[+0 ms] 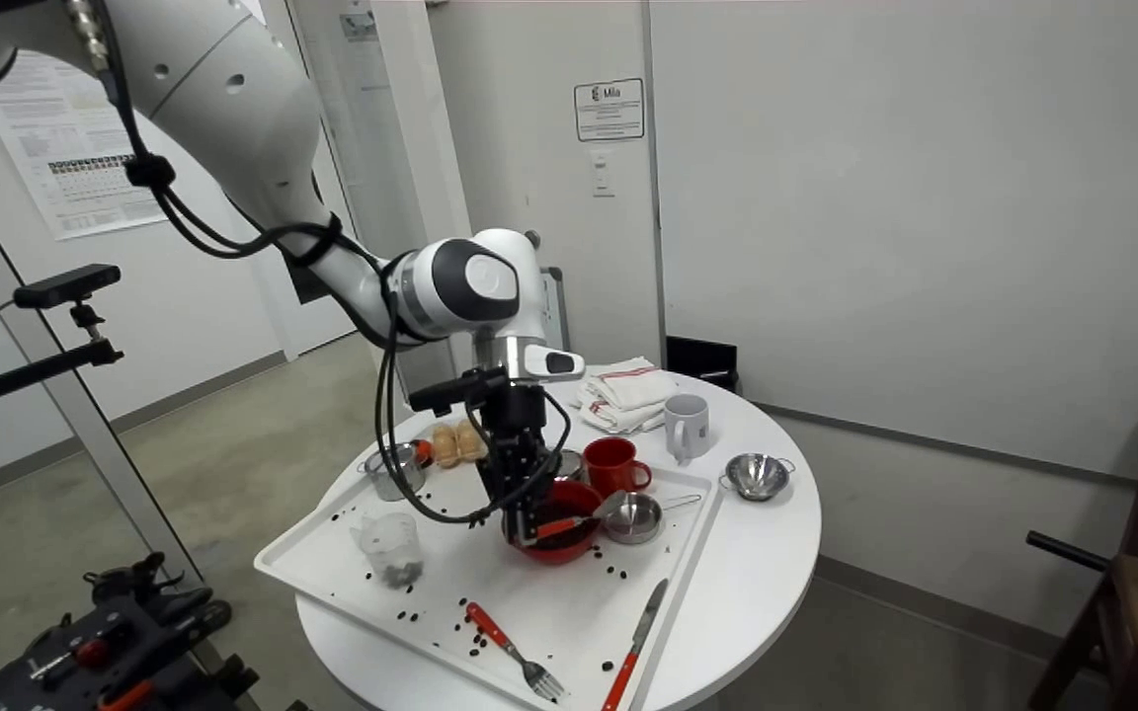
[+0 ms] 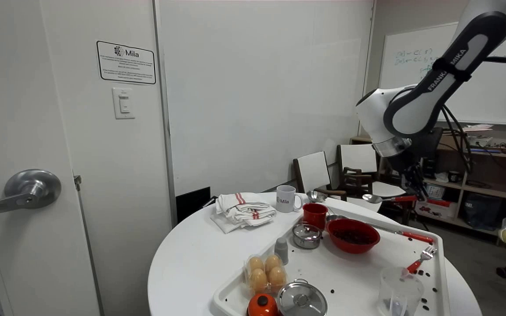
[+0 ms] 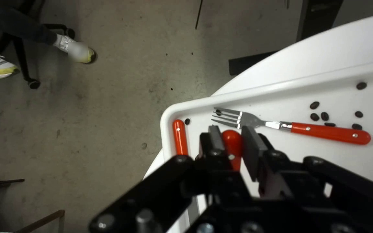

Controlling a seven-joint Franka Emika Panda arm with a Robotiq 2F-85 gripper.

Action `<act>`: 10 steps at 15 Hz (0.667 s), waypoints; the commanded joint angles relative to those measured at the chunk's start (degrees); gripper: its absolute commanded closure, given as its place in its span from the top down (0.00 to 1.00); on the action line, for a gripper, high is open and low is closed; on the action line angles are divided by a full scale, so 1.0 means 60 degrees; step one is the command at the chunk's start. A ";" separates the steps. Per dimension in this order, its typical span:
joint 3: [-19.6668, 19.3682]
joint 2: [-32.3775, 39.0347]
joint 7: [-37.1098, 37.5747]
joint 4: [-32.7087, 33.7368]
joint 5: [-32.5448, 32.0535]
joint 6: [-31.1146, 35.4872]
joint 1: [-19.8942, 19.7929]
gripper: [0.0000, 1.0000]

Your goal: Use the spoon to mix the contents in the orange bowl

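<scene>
The spoon has a metal head and a red-orange handle point(image 1: 567, 526). My gripper point(image 3: 231, 134) is shut on the handle, whose rounded end shows between the fingertips in the wrist view. In an exterior view, my gripper point(image 2: 421, 196) holds the spoon point(image 2: 402, 199) roughly level, well above the tray, its head pointing toward the bowl's side. The orange bowl point(image 2: 353, 248) stands on the tray with dark beans inside. It also shows in an exterior view point(image 1: 557, 556), where the spoon and gripper overlap it. The spoon is apart from the beans. The bowl is out of the wrist view.
A white tray point(image 1: 332, 592) on the round table carries a fork point(image 3: 330, 132), a knife point(image 1: 640, 632), a clear cup point(image 2: 400, 287) and scattered beans. A red mug point(image 2: 314, 215), lidded pot point(image 2: 306, 237) and metal strainer point(image 1: 632, 519) stand close to the bowl. Eggs point(image 2: 265, 274) lie farther off.
</scene>
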 commanded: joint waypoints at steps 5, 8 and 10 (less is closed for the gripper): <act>0.1265 0.1220 -0.1443 0.2326 -0.0977 -0.3223 0.0262 0.08; 0.1528 0.2148 -0.1687 0.3536 -0.1265 -0.4404 0.0518 0.08; 0.1593 0.2932 -0.1807 0.4516 -0.1506 -0.5199 0.0726 0.08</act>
